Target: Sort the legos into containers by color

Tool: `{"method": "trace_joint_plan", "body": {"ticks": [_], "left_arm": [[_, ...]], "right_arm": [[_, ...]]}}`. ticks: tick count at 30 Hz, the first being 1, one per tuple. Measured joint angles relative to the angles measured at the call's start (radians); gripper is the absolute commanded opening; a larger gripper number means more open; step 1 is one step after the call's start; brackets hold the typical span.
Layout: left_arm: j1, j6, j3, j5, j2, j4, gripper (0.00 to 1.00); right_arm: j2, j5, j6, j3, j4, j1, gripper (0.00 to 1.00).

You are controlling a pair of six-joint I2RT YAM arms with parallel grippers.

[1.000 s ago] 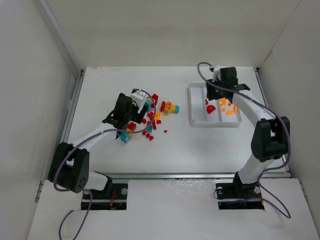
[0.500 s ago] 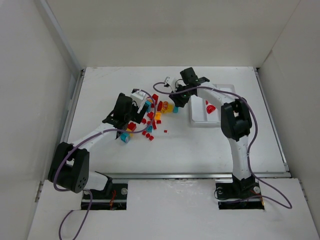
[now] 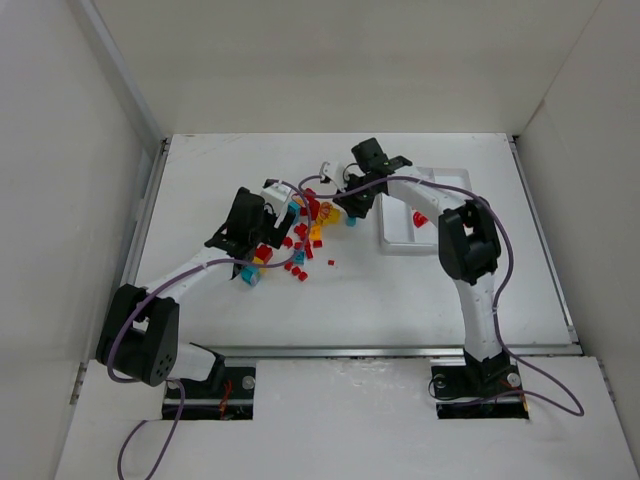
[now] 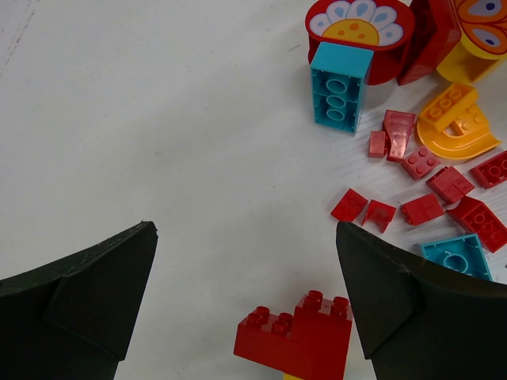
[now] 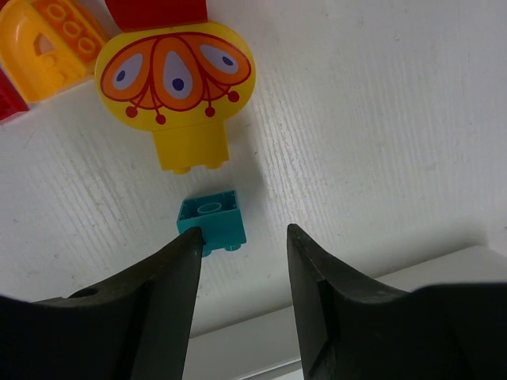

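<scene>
Hovering right pincer (image 5: pixel 243 235): partly open and empty, low over the table (image 3: pixel 420 300) at upper centre of the overhead view, just left of the tray (image 3: pixel 395 248).
Teal brick (image 5: pixel 211 220): small, hollow underside showing, lying at the tip of the frame-left finger in the right wrist view; whether they touch cannot be told.
Yellow lantern piece (image 5: pixel 176 75): printed with orange petals, just above the teal brick in that view, apart from it.
Left pincer (image 4: pixel 245 229): spread wide, holding nothing, above bare table at the left edge of the pile.
Red stack (image 4: pixel 295 336): two joined red bricks at bottom centre of the left wrist view, between the two fingers.
Legos (image 3: pixel 300 235): red, orange-yellow and teal pieces scattered on the table at centre-left of the overhead view, between the two pincers.
Tray: right of the pile, partly covered by the right arm (image 3: pixel 460 240); one red piece (image 3: pixel 420 218) lies inside, compartment unclear.
</scene>
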Motion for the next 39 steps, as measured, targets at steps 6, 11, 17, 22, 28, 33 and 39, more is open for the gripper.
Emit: {"method": "trace_joint_plan", "body": {"ticks": [6, 11, 17, 22, 28, 33, 39], "left_arm": [[0.000, 0.000, 0.000, 0.000, 0.000, 0.000, 0.95], [0.000, -0.001, 0.000, -0.001, 0.000, 0.000, 0.95], [0.002, -0.001, 0.000, -0.004, 0.000, 0.000, 0.95], [0.001, 0.000, 0.000, 0.000, 0.000, 0.000, 0.95], [0.002, -0.001, 0.000, 0.000, 0.001, 0.002, 0.95], [0.002, -0.001, 0.000, -0.002, 0.007, 0.006, 0.95], [0.002, -0.004, 0.017, -0.004, 0.055, -0.003, 0.95]], "right_arm": [[-0.011, -0.008, -0.009, -0.014, -0.009, 0.004, 0.69], [-0.010, 0.009, -0.011, -0.032, -0.034, 0.020, 0.70], [0.001, 0.018, -0.010, -0.038, -0.049, 0.026, 0.70], [0.027, 0.031, -0.005, -0.037, -0.048, 0.027, 0.69], [0.030, 0.040, 0.002, -0.037, -0.047, 0.040, 0.40], [0.030, 0.056, 0.032, -0.037, -0.043, 0.051, 0.11], [0.013, 0.069, 0.109, -0.040, -0.027, 0.040, 0.01]]}}
